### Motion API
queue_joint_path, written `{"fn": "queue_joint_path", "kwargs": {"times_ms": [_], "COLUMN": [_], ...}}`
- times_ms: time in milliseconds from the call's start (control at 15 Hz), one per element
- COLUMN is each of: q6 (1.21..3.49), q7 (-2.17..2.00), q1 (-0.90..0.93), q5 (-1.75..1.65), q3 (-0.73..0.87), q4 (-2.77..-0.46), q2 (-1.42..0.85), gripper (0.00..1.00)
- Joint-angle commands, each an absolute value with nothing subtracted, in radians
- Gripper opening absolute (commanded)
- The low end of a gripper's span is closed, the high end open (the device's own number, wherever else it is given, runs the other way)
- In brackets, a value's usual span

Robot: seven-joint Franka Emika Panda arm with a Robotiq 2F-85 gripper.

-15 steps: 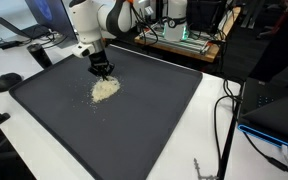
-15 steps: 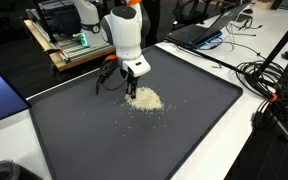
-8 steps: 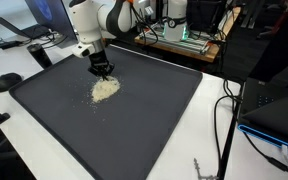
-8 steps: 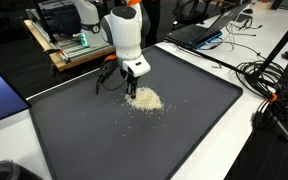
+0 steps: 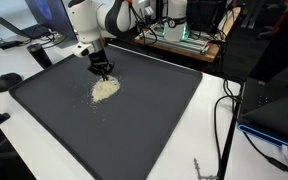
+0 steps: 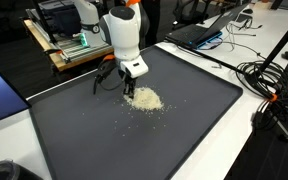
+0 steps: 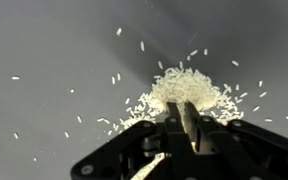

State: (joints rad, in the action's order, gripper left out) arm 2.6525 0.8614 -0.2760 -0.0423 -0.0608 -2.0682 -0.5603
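Note:
A small heap of white rice grains (image 5: 105, 88) (image 6: 144, 99) lies on a dark grey mat (image 5: 134, 125) (image 6: 104, 140). Loose grains are scattered around it. My gripper (image 5: 103, 72) (image 6: 131, 87) points straight down at the far edge of the heap. In the wrist view the heap (image 7: 184, 88) sits just ahead of my gripper (image 7: 180, 108). Its two black fingers stand almost together, with only a thin slit between them, and the tips touch the near side of the rice. I cannot tell whether any grains are pinched between the fingers.
The mat lies on a white table. An open laptop (image 6: 199, 35) and a tangle of cables (image 6: 266, 80) lie past one edge of the mat. Another laptop (image 5: 279, 115) and a black round device (image 5: 6, 81) flank the mat. A cart with electronics (image 5: 184, 35) stands behind.

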Motion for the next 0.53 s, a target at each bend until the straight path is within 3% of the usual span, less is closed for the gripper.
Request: {"fn": "queue_joint_path", "kwargs": {"times_ms": [0, 467], "q6": [2.63, 2.665], "q7": [0.841, 0.736], "q1": [-0.274, -0.261], "q5": [-0.046, -0.039], "q3": [-0.047, -0.026], "q4": [-2.092, -2.113], "q2": [-0.531, -0.486], "gripper": [0.44, 0.94]}}
